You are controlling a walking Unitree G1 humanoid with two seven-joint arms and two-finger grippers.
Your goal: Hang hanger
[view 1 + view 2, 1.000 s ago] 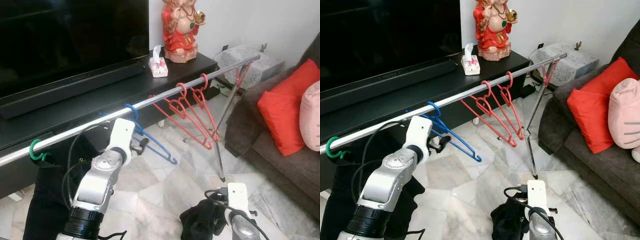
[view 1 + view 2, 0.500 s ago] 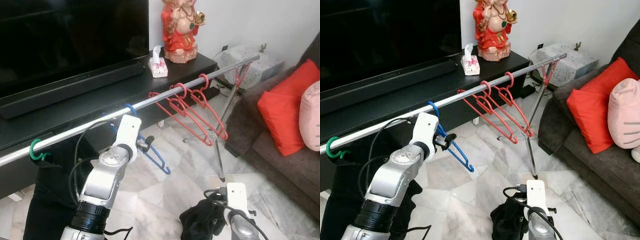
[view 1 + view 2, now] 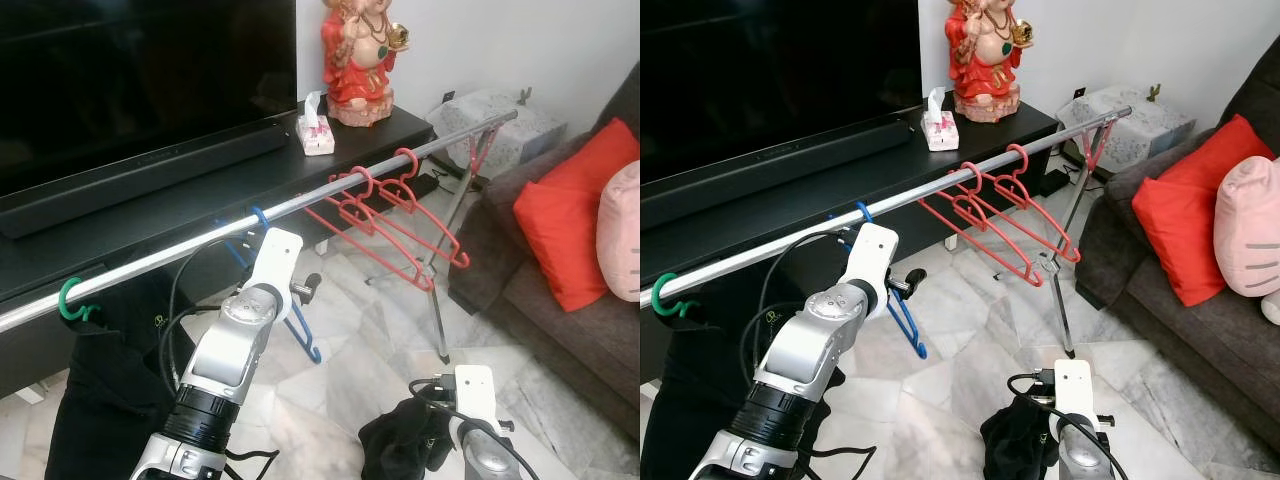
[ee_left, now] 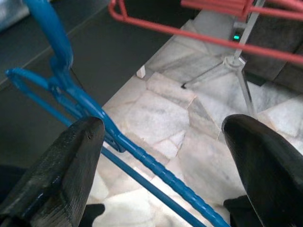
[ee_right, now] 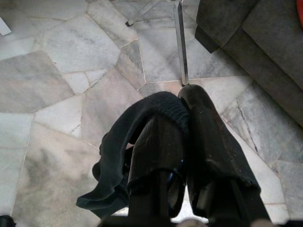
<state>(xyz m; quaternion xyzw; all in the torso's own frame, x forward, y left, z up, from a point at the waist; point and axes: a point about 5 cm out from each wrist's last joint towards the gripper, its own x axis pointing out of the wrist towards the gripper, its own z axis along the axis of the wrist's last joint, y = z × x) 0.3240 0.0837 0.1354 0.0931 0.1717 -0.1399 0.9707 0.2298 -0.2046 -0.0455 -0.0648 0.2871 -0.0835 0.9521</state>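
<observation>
Blue hanger [image 3: 902, 322] on rail [image 3: 940, 190], left hand [image 4: 161, 142] spread (right hand [image 5: 184, 142] pinching black cloth [image 5: 118, 156])

— How is the light in here?

— Even and soft, bright on the white wall [image 3: 520, 40] and the marble floor [image 3: 970, 330]. The television [image 3: 130, 70] stays almost black, with faint reflections only.

— Any blur?

— The head views are fairly sharp. In the left wrist view the black fingers [image 4: 61, 175] and the blue hanger [image 4: 90, 106] close to the lens look soft.

— Shadows?

— Weak ones under the sofa [image 3: 560, 300].
</observation>
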